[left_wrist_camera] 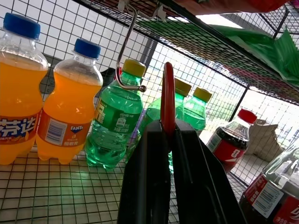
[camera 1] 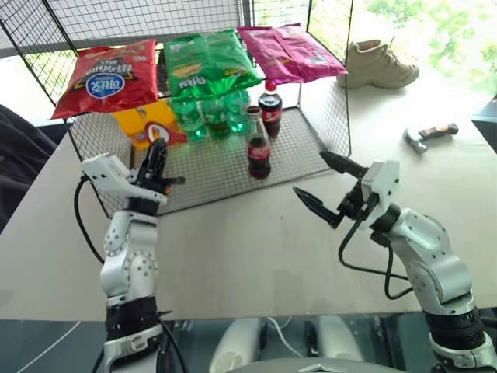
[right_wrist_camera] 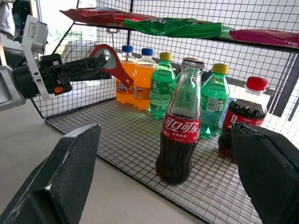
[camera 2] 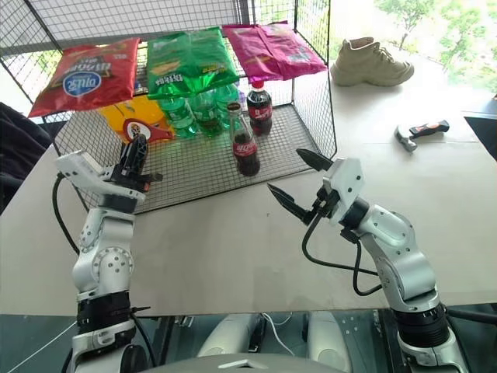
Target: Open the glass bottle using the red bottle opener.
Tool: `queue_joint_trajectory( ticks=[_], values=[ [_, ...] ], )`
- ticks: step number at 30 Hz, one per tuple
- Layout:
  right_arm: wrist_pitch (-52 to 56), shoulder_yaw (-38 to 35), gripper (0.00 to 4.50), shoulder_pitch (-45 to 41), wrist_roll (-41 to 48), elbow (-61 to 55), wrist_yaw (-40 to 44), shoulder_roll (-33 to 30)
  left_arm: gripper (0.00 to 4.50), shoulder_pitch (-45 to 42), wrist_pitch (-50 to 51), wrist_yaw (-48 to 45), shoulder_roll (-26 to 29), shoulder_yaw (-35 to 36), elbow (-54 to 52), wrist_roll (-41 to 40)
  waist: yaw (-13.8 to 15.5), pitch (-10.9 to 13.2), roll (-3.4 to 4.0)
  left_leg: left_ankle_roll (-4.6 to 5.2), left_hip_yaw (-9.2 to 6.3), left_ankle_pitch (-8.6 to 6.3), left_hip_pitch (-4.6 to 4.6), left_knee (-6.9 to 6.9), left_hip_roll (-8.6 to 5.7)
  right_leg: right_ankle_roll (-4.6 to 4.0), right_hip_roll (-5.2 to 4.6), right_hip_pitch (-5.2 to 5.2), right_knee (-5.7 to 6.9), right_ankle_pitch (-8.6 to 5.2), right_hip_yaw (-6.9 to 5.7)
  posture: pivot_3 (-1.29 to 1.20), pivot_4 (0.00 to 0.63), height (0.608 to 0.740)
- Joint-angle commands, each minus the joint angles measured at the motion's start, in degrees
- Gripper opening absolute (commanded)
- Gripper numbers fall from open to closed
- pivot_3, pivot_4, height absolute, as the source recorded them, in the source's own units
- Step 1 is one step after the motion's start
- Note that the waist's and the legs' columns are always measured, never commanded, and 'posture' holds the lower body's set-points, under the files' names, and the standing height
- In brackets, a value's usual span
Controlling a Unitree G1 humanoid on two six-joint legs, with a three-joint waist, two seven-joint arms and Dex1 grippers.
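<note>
Left pincer [right_wrist_camera: 86, 67] clamping red bottle opener [right_wrist_camera: 114, 63], right pincer [camera 1: 326, 186] wide

Glass bottle [right_wrist_camera: 178, 135]: red label, white Chinese script 可口可乐. Orange soda bottle [left_wrist_camera: 66, 112], left of green bottles [left_wrist_camera: 113, 123]: "Fanta" on label. Neighbouring orange bottle [left_wrist_camera: 16, 93]: white Chinese characters 芬达. Chip-bag print unreadable.

mock shop: wire rack [camera 1: 311, 148], snacks [camera 1: 109, 76], drinks [right_wrist_camera: 135, 77]
</note>
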Motion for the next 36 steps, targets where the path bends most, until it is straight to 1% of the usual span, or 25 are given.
queue_joint_trajectory(
  ticks=[1,3,5,7,11,14,17,20,22,24,27,32,34,36],
  values=[
    [-0.71,-0.71,4.50,-0.95,0.62,-1.20,-0.14,0.03,0.11,-0.89,2.53,-0.20,0.27,1.77,-3.62,-5.28,0.00,0.00,0.00,0.00,0.00,0.00,0.00,0.01,0.00,0.00,0.00,0.00,0.00,0.00,0.00,0.00,0.150,0.740],
    [-0.13,-0.60,4.50,-0.93,1.12,-1.28,0.12,-0.06,0.11,0.25,4.10,-3.30,1.43,0.29,-4.49,-6.10,0.00,0.00,0.00,0.00,0.00,0.00,0.00,0.01,0.00,0.00,0.00,0.00,0.00,0.00,0.00,0.00,0.150,0.740],
    [1.13,-0.15,4.50,-0.90,1.98,-1.60,0.54,-0.21,0.11,1.31,6.68,-7.07,2.21,-1.34,-5.96,-8.55,-0.03,0.00,0.00,0.00,0.00,0.00,0.00,0.01,0.00,0.00,0.01,0.00,0.00,0.00,0.00,0.00,0.150,0.740],
    [3.17,0.27,4.50,-0.95,3.09,-2.20,0.59,-0.37,0.11,1.73,8.99,-8.91,2.42,-2.45,-7.42,-10.94,-0.01,0.00,0.00,0.00,0.00,0.00,0.00,0.01,0.00,0.00,0.02,0.00,0.00,0.00,0.01,0.00,0.150,0.740],
    [11.33,0.75,4.50,-1.16,6.86,-3.94,-0.74,-0.98,0.11,3.24,15.29,-12.35,2.91,-5.41,-10.31,-16.00,-0.02,0.00,0.00,0.00,0.00,0.00,0.00,0.01,0.00,-0.01,0.01,0.01,0.00,0.00,0.02,0.00,0.150,0.740],
    [21.02,1.01,4.50,-1.54,12.33,-5.45,-0.91,-2.88,0.11,4.38,21.24,-14.79,3.58,-7.58,-12.19,-21.47,-0.03,0.00,0.00,0.00,0.00,0.00,0.00,0.00,0.01,-0.01,0.01,0.00,0.00,0.00,0.04,0.00,0.150,0.740],
    [27.72,0.68,4.50,-2.64,17.21,-6.18,-1.19,-3.79,0.11,4.88,27.21,-16.07,4.62,-9.42,-12.92,-26.83,-0.04,0.00,0.00,0.01,0.00,0.00,0.00,0.00,0.01,-0.02,0.01,0.00,0.00,0.00,0.04,0.00,0.150,0.740],
    [33.30,0.60,4.50,-5.37,22.22,-5.30,1.22,-5.44,0.11,5.22,32.24,-18.21,5.90,-11.04,-12.24,-30.56,-0.08,0.00,0.00,0.01,-0.01,-0.01,0.00,0.00,0.02,-0.02,0.02,0.01,0.00,0.00,0.03,0.00,0.150,0.740],
    [36.16,0.69,4.50,-7.35,24.12,-4.11,2.06,-6.42,0.11,5.23,34.73,-19.60,6.92,-11.81,-11.52,-31.49,-0.09,0.00,0.01,0.02,0.00,-0.01,0.01,0.01,0.02,-0.02,0.02,0.01,0.00,0.00,0.03,0.00,0.150,0.740],
    [39.91,1.80,4.50,-10.10,26.16,-2.22,5.31,-8.77,0.11,5.03,37.97,-21.77,8.74,-12.63,-10.80,-33.07,-0.09,0.00,0.01,0.02,-0.01,-0.01,0.01,0.00,0.02,-0.03,0.02,0.01,0.00,0.00,0.02,0.00,0.150,0.740],
    [43.18,2.84,4.50,-13.47,28.16,-0.05,9.42,-11.30,0.11,4.19,41.34,-25.23,11.56,-13.50,-9.73,-33.36,-0.08,0.00,0.01,0.03,-0.01,-0.01,0.00,-0.01,0.02,-0.03,0.02,0.00,-0.02,0.00,0.01,0.00,0.150,0.740],
    [46.67,3.41,4.50,-17.05,31.27,1.41,12.52,-11.94,0.11,2.50,43.03,-28.88,14.07,-14.52,-6.84,-30.75,-0.04,0.01,0.01,0.03,-0.01,-0.01,-0.04,-0.01,0.02,-0.03,-0.01,-0.01,-0.04,0.00,0.00,0.00,0.150,0.740],
    [48.60,3.56,4.50,-18.00,33.36,1.31,13.78,-11.95,0.11,2.10,42.95,-29.94,14.19,-14.88,-6.11,-29.68,-0.03,0.01,0.01,0.03,-0.01,-0.01,-0.04,-0.01,0.02,-0.03,-0.02,-0.01,-0.07,0.00,0.00,0.00,0.150,0.740],
    [49.45,3.56,3.98,-18.57,34.21,1.38,13.89,-11.54,0.00,1.90,42.93,-30.69,13.97,-15.05,-5.69,-28.78,-0.03,0.01,0.01,0.03,-0.02,-0.01,-0.05,-0.02,0.02,-0.03,-0.03,-0.01,-0.09,0.00,0.00,0.00,0.150,0.740]
  ],
)
